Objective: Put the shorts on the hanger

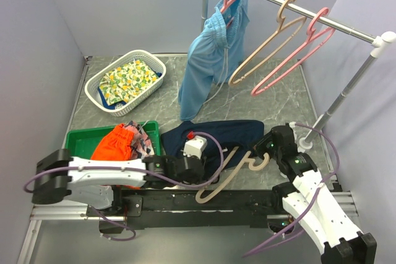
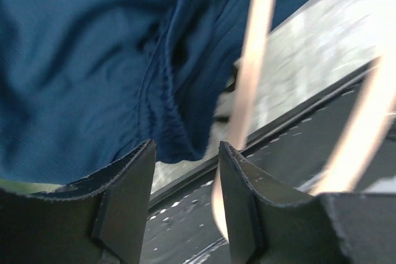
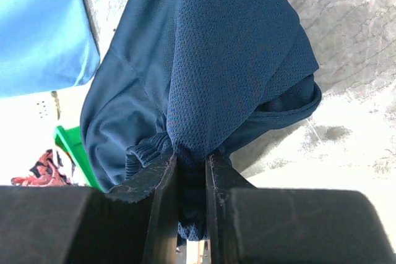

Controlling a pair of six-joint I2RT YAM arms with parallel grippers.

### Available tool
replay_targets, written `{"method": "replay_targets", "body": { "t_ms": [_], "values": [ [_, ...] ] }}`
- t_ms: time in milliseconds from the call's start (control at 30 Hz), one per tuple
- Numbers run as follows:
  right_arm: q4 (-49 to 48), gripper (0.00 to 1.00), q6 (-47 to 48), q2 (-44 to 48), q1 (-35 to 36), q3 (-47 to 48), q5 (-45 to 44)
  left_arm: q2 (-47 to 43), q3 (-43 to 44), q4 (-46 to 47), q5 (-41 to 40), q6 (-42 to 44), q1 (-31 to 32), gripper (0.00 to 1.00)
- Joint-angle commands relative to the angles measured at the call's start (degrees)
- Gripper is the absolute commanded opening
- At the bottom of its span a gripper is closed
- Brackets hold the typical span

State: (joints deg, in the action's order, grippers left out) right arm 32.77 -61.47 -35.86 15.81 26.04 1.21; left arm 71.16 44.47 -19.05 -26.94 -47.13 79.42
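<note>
The navy shorts (image 1: 232, 131) lie crumpled on the marble table near the front. A beige hanger (image 1: 226, 177) lies flat at the front edge, its upper arm running over the shorts' hem. My right gripper (image 1: 267, 142) is at the shorts' right end, shut on a fold of the navy mesh fabric (image 3: 235, 47), which bunches between the right gripper's (image 3: 192, 165) pads. My left gripper (image 1: 205, 164) is at the shorts' left front corner. In the left wrist view, the left gripper (image 2: 185, 171) is open with nothing between its fingers. The shorts (image 2: 80, 60) and the hanger's bar (image 2: 255, 54) lie just beyond them.
A rail (image 1: 297, 7) at the back right carries light blue shorts (image 1: 207, 60) on a pink hanger, a second beige hanger (image 1: 266, 47) and another pink hanger (image 1: 291, 60). A white basket (image 1: 99, 85) of patterned cloth and a green tray (image 1: 77, 137) with an orange garment (image 1: 114, 143) stand at the left.
</note>
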Motion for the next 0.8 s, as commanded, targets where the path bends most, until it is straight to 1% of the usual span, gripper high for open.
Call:
{"method": "replay_targets", "body": {
  "t_ms": [0, 133, 200, 233, 267, 333, 367, 400, 500, 767],
  "values": [
    [-1.48, 0.0, -0.31, 0.17, -0.43, 1.99, -2.09, 5.04, 3.34, -3.1, 3.21, -2.61, -0.58, 0.5],
    [-2.01, 0.0, -1.45, 1.22, -0.43, 2.26, -3.05, 9.25, 3.52, -2.32, 2.42, -2.17, -0.84, 0.54],
    [-2.1, 0.0, -2.42, 2.45, -0.43, 2.26, -3.76, 9.96, 3.0, -0.82, 3.55, -1.91, -1.54, 0.52],
    [-2.1, 0.0, -2.6, 2.81, -0.43, 2.35, -4.28, 10.58, 2.47, 0.23, 3.91, -2.08, -1.89, 0.39],
    [-1.49, 0.0, -3.56, 3.16, -0.35, 2.52, -5.68, 10.67, 2.12, 0.33, 4.17, -2.17, -2.07, 0.31],
    [-0.96, 0.0, -4.97, 3.95, -0.43, 2.7, -7.62, 9.89, 0.98, 0.33, 5.14, -3.05, -2.16, 0.18],
    [-0.96, 0.0, -6.63, 4.3, -0.43, 2.7, -9.02, 9.18, 0.28, 0.68, 5.75, -3.31, -2.16, 0.04],
    [-1.48, 0.0, -7.51, 4.83, -0.52, 2.52, -9.21, 8.13, -0.51, 0.77, 6.98, -4.1, -2.16, 0.01],
    [-2.72, 0.0, -9.89, 4.4, -0.52, 3.13, -11.48, 2.69, -4.55, 1.3, 9.53, -5.07, -2.16, 0.01],
    [-2.89, 0.0, -10.86, 0.53, -0.43, 9.37, -19.49, -8.57, -6.76, -3.62, 18.23, -6.56, -1.72, 0.01]
  ]
}}
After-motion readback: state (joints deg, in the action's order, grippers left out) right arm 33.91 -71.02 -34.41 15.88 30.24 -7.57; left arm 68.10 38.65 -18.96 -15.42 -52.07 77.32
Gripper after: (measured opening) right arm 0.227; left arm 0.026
